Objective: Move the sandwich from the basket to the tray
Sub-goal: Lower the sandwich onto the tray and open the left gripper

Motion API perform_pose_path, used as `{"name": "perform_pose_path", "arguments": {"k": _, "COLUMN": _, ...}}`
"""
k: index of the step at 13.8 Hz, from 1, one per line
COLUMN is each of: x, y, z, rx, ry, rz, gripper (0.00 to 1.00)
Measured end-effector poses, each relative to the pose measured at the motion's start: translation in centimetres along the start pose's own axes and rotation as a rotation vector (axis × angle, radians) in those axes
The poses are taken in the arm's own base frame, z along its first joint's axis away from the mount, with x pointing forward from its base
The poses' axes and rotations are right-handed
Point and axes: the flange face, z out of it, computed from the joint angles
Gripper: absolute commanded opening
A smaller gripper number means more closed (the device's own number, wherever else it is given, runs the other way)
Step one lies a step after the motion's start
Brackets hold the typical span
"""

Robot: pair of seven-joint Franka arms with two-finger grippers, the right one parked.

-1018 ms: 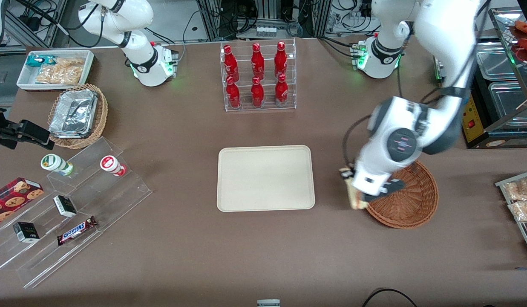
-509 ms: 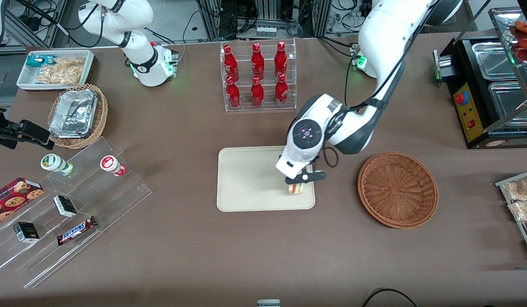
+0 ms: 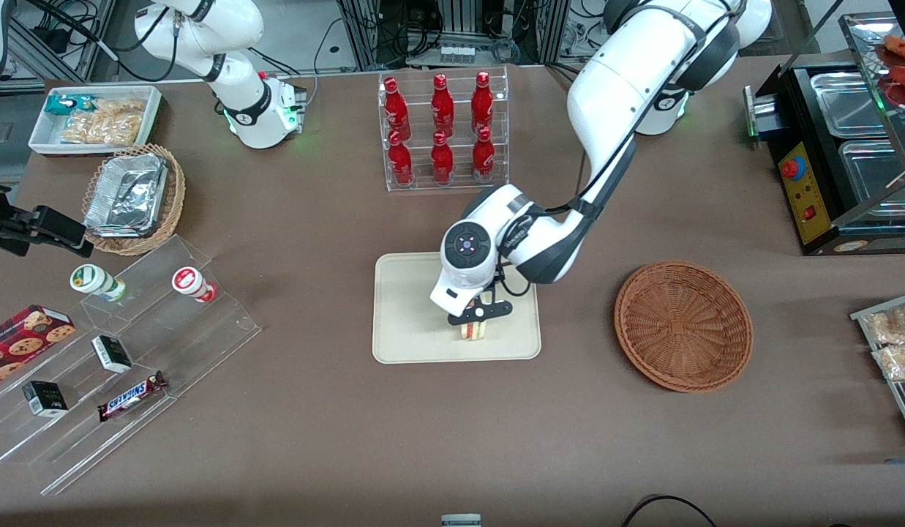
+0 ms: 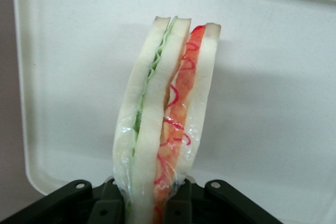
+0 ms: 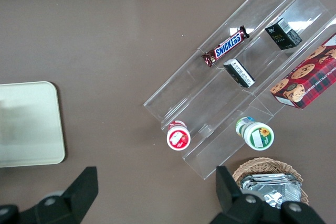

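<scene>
Step in hand: judging by the layout, the release onto the tray [image 3: 415, 307] was due; the basket [image 3: 683, 326], at right of centre in the front view, lay empty.
How to do it well: lower until the sandwich's [image 3: 473, 330] bottom edge meets the tray floor, then open the fingers slowly so the clear wrap does not cling; the wedge stood on a narrow edge and would probably tip onto a flat face, so a low release looked safest.
Gripper: the gripper [image 3: 475, 322] was clamped on the sandwich [image 4: 163, 124], its black fingers [image 4: 105, 208] pressing the outer bread slices from both sides.
Sandwich place: held over the tray's nearer half, toward the basket end; whether it touched the tray could not be told.
Arm pose: the left arm reached from the upper right of the front view down to frame centre, wrist pointing downward over the tray.
</scene>
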Motion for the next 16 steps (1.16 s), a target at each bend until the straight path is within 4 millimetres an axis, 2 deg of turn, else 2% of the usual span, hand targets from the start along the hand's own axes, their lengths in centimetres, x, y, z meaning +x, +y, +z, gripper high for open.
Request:
{"name": "perform_pose_path", "arguments": {"k": 3, "x": -2.1, "y": 2.0, "z": 1.9, "rx": 0.013, "ry": -0.009, "rz": 0.010, "gripper": 0.17}}
{"name": "perform_pose_path", "arguments": {"k": 4, "x": -2.3, "y": 2.3, "z": 2.3, "rx": 0.013, "ry": -0.009, "rz": 0.011, "gripper": 0.29}}
{"name": "perform_pose_path", "arguments": {"k": 5, "x": -2.2, "y": 2.4, "z": 2.5, "rx": 0.004, "ry": -0.004, "rz": 0.010, "gripper": 0.57}}
{"name": "perform_pose_path", "arguments": {"k": 6, "x": -2.0, "y": 2.4, "z": 2.6, "rx": -0.002, "ry": 0.001, "rz": 0.007, "gripper": 1.00}}
{"name": "perform_pose_path", "arguments": {"k": 10, "x": -1.1, "y": 2.2, "z": 2.1, "rx": -0.010, "ry": 0.016, "rz": -0.004, "gripper": 1.00}}
{"name": "perform_pose_path", "arguments": {"k": 12, "x": 0.3, "y": 1.6, "z": 0.9, "rx": -0.017, "ry": 0.044, "rz": -0.024, "gripper": 1.00}}
{"name": "perform_pose_path", "arguments": {"k": 14, "x": 1.5, "y": 1.0, "z": -1.6, "rx": -0.037, "ry": 0.075, "rz": -0.041, "gripper": 1.00}}
{"name": "perform_pose_path", "arguments": {"k": 16, "x": 1.9, "y": 0.2, "z": -5.2, "rx": -0.042, "ry": 0.095, "rz": -0.054, "gripper": 1.00}}
